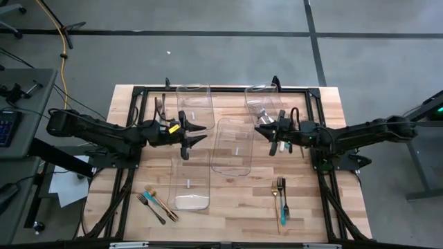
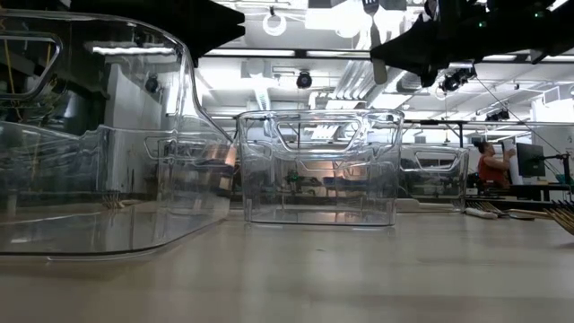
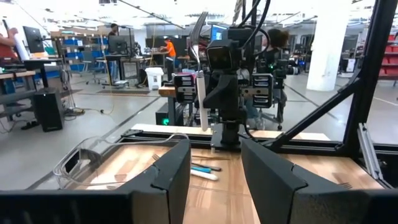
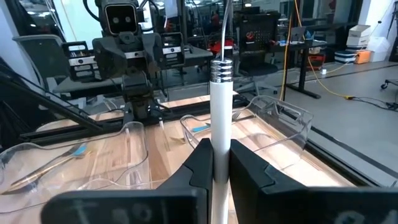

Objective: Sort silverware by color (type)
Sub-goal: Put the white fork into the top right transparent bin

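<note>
My right gripper (image 1: pixel 266 131) hangs over the middle of the table, shut on a white-handled fork (image 4: pixel 221 93) that stands upright. Its silver tines (image 3: pixel 199 28) point up. My left gripper (image 1: pixel 196 135) faces it from the left, level and open, with nothing between its fingers (image 3: pixel 171 180). Three forks, one gold, one black and one teal-handled (image 1: pixel 280 197), lie flat near the right front. A black fork and a gold fork (image 1: pixel 156 202) lie flat near the left front. My right gripper pinches the fork's white handle (image 4: pixel 220 140) between its two fingers, below the silver collar. The fingers lie level, come from the table's right and run across the handle. The fork stands upright, tines up, lifted clear of the table.
Clear plastic bins stand on the table: two at the far side (image 1: pixel 194 104) (image 1: pixel 263 104), one in the middle (image 1: pixel 232 145), one at the near left (image 1: pixel 190 183). Utensils lie outside them, among them a teal-handled piece (image 4: pixel 199 127). A dark frame (image 1: pixel 138 93) rims the tabletop.
</note>
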Robot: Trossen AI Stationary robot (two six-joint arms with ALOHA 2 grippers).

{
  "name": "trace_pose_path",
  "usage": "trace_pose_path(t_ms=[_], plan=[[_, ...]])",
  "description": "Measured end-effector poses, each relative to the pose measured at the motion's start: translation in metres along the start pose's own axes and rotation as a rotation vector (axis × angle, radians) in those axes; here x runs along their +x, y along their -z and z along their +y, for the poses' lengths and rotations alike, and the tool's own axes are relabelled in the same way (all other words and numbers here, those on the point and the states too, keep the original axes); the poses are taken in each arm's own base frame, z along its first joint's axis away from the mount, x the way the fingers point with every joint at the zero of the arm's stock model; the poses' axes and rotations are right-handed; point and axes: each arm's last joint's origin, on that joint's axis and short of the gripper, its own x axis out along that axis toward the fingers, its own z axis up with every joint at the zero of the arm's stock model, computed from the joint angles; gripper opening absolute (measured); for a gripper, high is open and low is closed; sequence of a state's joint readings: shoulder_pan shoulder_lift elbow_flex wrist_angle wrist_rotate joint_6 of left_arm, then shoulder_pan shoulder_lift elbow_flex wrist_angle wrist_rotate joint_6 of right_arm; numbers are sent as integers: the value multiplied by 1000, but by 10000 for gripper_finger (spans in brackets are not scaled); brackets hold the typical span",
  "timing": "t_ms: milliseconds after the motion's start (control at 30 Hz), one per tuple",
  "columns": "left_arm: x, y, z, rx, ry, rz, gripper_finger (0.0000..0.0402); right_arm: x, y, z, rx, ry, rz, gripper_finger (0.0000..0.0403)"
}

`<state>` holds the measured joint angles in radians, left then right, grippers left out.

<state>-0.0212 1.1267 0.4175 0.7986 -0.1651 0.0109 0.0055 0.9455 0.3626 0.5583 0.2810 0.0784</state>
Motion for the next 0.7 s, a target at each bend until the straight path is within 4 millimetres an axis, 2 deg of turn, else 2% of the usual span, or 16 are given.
trace_pose_path(t_ms=[333, 567, 700], plan=[[0, 0, 0, -7, 1, 1, 135, 0, 1, -1, 34, 39, 3, 23], [0, 0, 0, -7, 1, 1, 135, -1, 18, -19, 139, 349, 135, 23], [0, 0, 0, -7, 1, 1, 135, -2, 29, -37, 249, 425, 236, 23]])
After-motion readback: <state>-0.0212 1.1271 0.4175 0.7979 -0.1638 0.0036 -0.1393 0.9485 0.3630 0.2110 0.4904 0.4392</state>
